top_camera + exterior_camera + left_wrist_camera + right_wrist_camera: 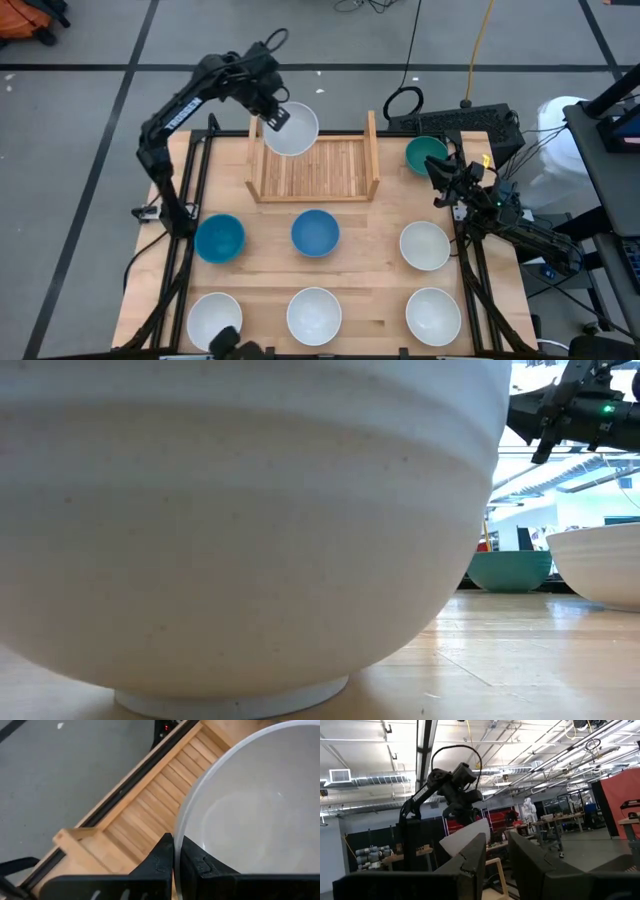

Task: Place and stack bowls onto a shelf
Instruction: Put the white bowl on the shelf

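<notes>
Left fingers (175, 860) pinch white bowl (293, 130) rim, tilted over shelf (315, 170).

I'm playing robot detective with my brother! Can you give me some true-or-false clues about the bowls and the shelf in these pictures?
1. The left end effector is pinching the rim of a small round white bowl above the light wooden slatted shelf. True.
2. Two bowls are already stacked on the shelf. False: no bowl sits on its slats; the only one there is held.
3. Two bright blue round bowls sit on the wooden table. True.
4. The right end effector is carrying the dark green round bowl. False: it holds nothing and sits beside that bowl, fingers apart.
5. The dark green bowl is stacked inside a white one. False: it stands alone near the table's far right corner.
</notes>
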Robot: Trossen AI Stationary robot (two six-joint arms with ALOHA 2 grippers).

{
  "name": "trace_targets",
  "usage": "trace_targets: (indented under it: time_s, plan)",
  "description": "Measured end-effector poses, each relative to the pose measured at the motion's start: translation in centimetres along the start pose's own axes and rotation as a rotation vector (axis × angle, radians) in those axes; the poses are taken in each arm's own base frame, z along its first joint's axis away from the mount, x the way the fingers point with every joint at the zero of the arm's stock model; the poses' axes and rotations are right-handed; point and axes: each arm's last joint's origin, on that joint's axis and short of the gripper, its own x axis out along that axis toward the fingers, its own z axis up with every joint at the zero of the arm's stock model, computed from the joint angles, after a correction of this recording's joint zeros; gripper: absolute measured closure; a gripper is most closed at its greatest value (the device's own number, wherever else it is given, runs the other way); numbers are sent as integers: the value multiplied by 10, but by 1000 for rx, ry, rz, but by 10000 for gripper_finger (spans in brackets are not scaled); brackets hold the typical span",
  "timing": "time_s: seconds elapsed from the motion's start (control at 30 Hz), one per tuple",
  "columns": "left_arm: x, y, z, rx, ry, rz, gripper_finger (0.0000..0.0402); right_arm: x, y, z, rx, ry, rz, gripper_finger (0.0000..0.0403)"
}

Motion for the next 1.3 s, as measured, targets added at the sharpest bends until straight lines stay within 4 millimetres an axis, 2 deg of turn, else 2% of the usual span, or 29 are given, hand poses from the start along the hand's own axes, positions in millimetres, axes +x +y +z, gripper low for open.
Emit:
trace_targets:
  time_s: [0.37,0.57,0.77,0.93,1.07,1.3]
  plan:
    - [61,4,17,70,110,-31,394,0,0,0,0,0,0,325]
    - [81,11,19,69,158,-25,394,0,0,0,0,0,4,325]
    - [93,15,12,91,212,-23,394,0,0,0,0,0,4,325]
    - [106,16,6,174,246,-43,394,0,0,0,0,0,4,325]
    - [120,15,0,197,269,-134,394,0,0,0,0,0,4,325]
    - [146,18,-11,196,295,-141,394,0,0,0,0,0,4,325]
